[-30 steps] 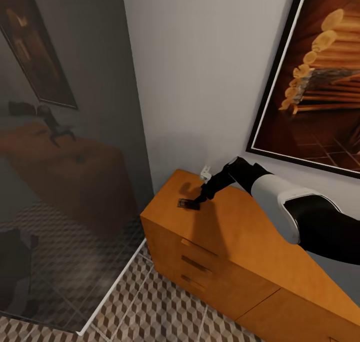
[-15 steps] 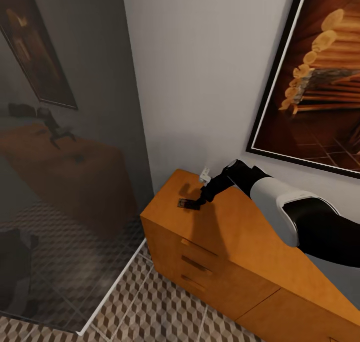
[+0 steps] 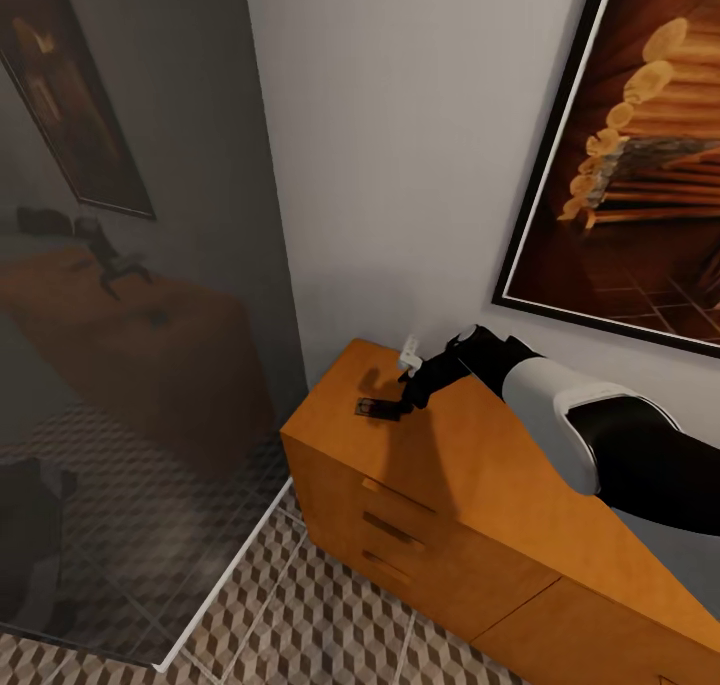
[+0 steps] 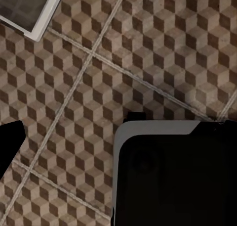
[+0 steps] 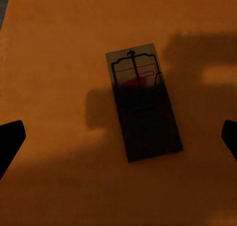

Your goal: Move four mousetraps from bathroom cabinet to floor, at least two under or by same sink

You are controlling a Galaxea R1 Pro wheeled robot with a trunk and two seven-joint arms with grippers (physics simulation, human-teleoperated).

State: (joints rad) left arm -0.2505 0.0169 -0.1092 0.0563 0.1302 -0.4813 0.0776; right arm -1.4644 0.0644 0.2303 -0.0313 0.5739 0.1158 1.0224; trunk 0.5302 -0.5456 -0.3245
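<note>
One mousetrap (image 3: 376, 408) lies flat on top of the orange-brown cabinet (image 3: 470, 510), near its far left corner by the wall. In the right wrist view the mousetrap (image 5: 143, 100) is a tan board with a dark spring bar and a red mark, half in shadow. My right gripper (image 3: 406, 399) hovers just above and beside it, open, with its fingertips (image 5: 10, 139) spread wide on either side of the trap and not touching it. The left wrist view looks down on the cube-patterned bathroom floor (image 4: 98, 77).
A grey wall rises right behind the cabinet, with a small white fitting (image 3: 409, 347) by my wrist and a large framed picture (image 3: 640, 155) above. A glass shower wall (image 3: 130, 315) with a white base edge (image 3: 225, 575) stands left of the cabinet. Tiled floor (image 3: 330, 625) lies in front.
My right gripper has come down slightly, closer to the mousetrap. The trap has stayed where it was.
</note>
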